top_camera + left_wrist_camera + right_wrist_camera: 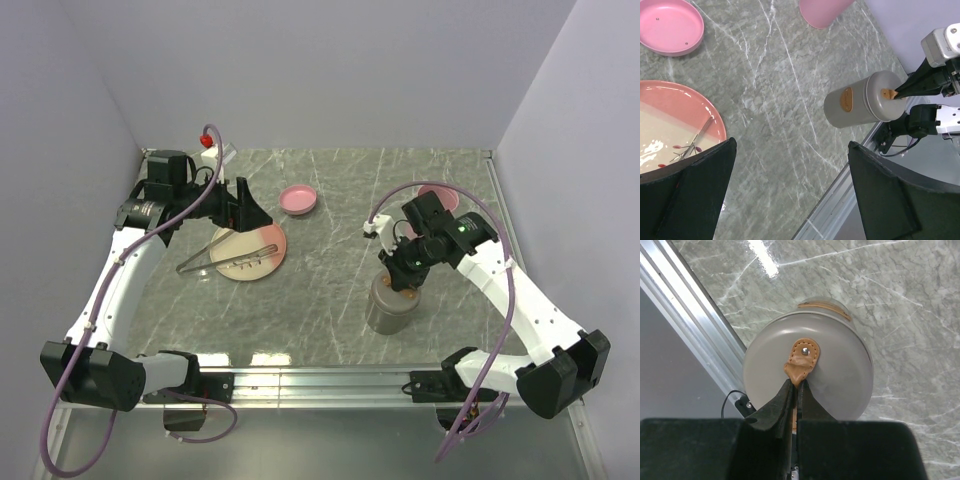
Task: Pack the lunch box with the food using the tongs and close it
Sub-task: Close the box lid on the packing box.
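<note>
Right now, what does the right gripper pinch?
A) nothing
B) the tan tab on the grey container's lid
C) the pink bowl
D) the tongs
B: the right gripper is shut on the tan tab atop the grey container; the tongs lie on the plate.

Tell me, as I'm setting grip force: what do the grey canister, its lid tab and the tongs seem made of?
Grey canister: matte painted metal or plastic, hard to tell; soft even sheen.
Lid tab: tan leather or imitation, stitched edge, one rivet.
Tongs: bare metal, thin, silvery, shiny.
</note>
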Tool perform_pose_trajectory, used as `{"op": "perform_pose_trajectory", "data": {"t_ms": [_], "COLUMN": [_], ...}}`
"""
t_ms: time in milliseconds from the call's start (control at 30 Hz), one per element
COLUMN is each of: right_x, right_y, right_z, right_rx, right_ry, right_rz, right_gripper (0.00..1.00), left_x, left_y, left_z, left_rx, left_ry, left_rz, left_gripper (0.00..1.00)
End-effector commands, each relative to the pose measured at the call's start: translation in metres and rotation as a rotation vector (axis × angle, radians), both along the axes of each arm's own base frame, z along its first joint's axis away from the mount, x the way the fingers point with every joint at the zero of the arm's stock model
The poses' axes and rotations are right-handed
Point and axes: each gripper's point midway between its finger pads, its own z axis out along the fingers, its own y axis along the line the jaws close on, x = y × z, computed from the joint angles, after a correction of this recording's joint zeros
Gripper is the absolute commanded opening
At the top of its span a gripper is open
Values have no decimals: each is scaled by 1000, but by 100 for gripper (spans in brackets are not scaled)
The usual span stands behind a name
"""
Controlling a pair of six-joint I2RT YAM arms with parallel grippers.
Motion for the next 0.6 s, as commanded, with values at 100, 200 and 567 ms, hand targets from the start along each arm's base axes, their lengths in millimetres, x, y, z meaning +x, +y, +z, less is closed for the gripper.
{"op": "perform_pose_trajectory", "data": {"t_ms": [100, 200, 567], "right_x": [-3, -4, -15], "right_y": [4, 5, 5], "right_z": [-3, -4, -16], "right_rx": [16, 19, 26], "right_ry": [0, 9, 57], "right_rz": [15, 15, 27], "right_gripper": [0, 0, 0], "left_x": [-1, -1, -1], "left_y": [-2, -2, 0], "left_z": [11, 11, 10], "left_rx": [-25, -21, -11], "left_ry": [-39, -40, -37], "left_rz": [-16, -15, -14], "left_gripper": [99, 100, 99]}}
